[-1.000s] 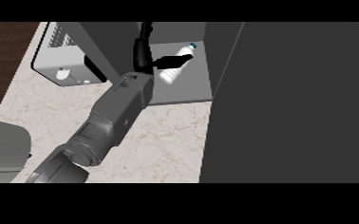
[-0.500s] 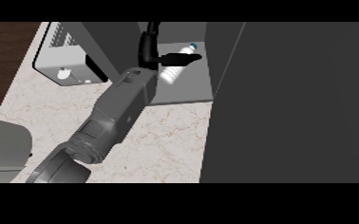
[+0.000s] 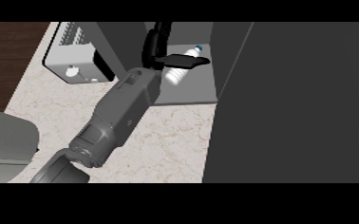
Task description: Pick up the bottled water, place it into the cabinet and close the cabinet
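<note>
Head view, looking steeply down at the counter. The left forearm entered from 7 o'clock and ran diagonally toward 12 o'clock, ending at the open front of the cabinet. The left hand was inside the cabinet's opening. Its black fingers ran up the left side of the bottled water, and its thumb lay across the bottle's upper part, but the hand was not closed round the bottle.

The bottled water lay at 12 o'clock of the view, within the cabinet's pale compartment and over its shelf floor. It was tilted, with its blue cap pointing toward 1 o'clock. Whether its base touched the shelf could not be told, though that end was in view, clear of the wrist.

A broad dark panel filled the view from 1 to 5 o'clock, just beside the compartment's right edge. A white and grey appliance with a slotted top stood at 10 o'clock, just beside the cabinet's left wall. The marbled counter lay bare from 6 to 8 o'clock beneath the forearm. A strip of dark wood floor showed at 9 o'clock, beyond the counter's edge. A rounded grey shape sat at 8 o'clock at the view's border, and what it was could not be told. The right hand did not appear.
</note>
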`<state>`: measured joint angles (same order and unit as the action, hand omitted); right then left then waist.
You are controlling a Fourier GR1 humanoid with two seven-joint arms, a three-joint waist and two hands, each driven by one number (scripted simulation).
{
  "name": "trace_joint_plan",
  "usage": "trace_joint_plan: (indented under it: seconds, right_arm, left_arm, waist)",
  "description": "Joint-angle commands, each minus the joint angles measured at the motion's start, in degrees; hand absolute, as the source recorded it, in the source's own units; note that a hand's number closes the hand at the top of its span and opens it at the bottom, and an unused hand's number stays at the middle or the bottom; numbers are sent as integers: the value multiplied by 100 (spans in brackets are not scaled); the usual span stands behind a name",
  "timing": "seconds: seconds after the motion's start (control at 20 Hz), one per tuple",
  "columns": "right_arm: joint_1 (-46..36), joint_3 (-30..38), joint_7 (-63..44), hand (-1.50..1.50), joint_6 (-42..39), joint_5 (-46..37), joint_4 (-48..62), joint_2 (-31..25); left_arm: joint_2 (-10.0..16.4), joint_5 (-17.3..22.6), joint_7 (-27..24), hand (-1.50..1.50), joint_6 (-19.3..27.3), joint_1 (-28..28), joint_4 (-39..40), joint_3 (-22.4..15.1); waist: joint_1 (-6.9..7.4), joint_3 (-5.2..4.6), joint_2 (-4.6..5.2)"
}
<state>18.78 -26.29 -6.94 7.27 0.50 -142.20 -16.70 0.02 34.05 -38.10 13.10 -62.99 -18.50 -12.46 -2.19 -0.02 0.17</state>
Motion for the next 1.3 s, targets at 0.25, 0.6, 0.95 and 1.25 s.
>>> trace_joint_plan:
  seconds: [0.25,0.6,0.95,1.25]
  right_arm:
    - [319,-246,-138,-150,-4,-257,-544,-90]
    - [-72,-154,-534,-150,-145,-503,-611,-445]
    - [-501,-447,-1103,150,-604,-392,-406,-926]
    - [-604,-1719,-1829,150,-373,-440,-622,-352]
  left_arm:
    - [-1,337,547,-150,278,1445,-2212,-822]
    - [342,84,927,150,413,2991,-3953,-1261]
    - [1008,-71,1279,150,573,4497,-5812,-1693]
    - [1523,-282,1111,150,710,5667,-7007,-1698]
  waist:
    - [235,2,-88]
    - [336,-2,-89]
    - [369,-2,-72]
    - [268,-4,-53]
